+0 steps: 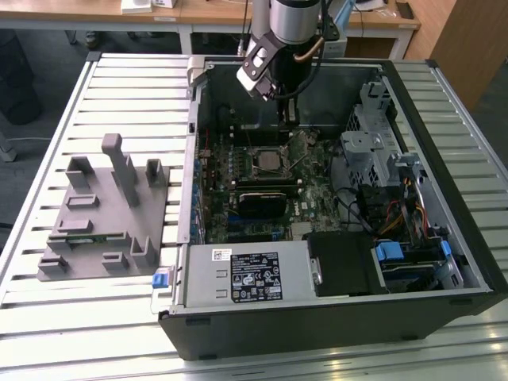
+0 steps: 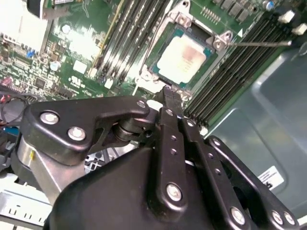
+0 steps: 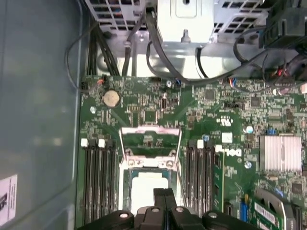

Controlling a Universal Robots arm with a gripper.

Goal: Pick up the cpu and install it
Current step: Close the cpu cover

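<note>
- Silver-topped cpu (image 2: 184, 56) lay flat in its socket (image 2: 219, 43) on the green board (image 2: 81, 48), square to the socket's edges and with its whole top bare.
- And the gripper (image 2: 171, 93) hung right by the socket's rim with its two fingers pressed together and nothing between them. Whether the tips touched the board, I could not tell.
- At one side of the socket the hinged metal frame (image 3: 149, 129) stood raised, so nothing covered the chip.
- A thin metal lever (image 2: 259, 43) stuck out from a socket corner, across the nearest slots.
- Black memory slots (image 2: 230, 72) ran along both flanks of the socket, tight against it, so there was little room sideways.
- Just past those slots rose the grey case wall (image 2: 259, 120), and in the exterior view the arm hung close beside it.
- Opposite that wall, a black ribbed block (image 1: 266, 202) sat farther off, beyond the memory slots on that side of the socket.
- On the exterior view's right stood the metal drive cage (image 1: 373, 147), near the board but apart from the socket.
- Dark cables (image 3: 96, 43) trailed down from that end of the case, short of the socket.
- A silver box with a white label (image 1: 246, 274) lined the case's near edge.
- Out on the slatted table (image 1: 48, 159), well apart on the exterior view's left, sat the grey fixture (image 1: 103, 214).
</note>
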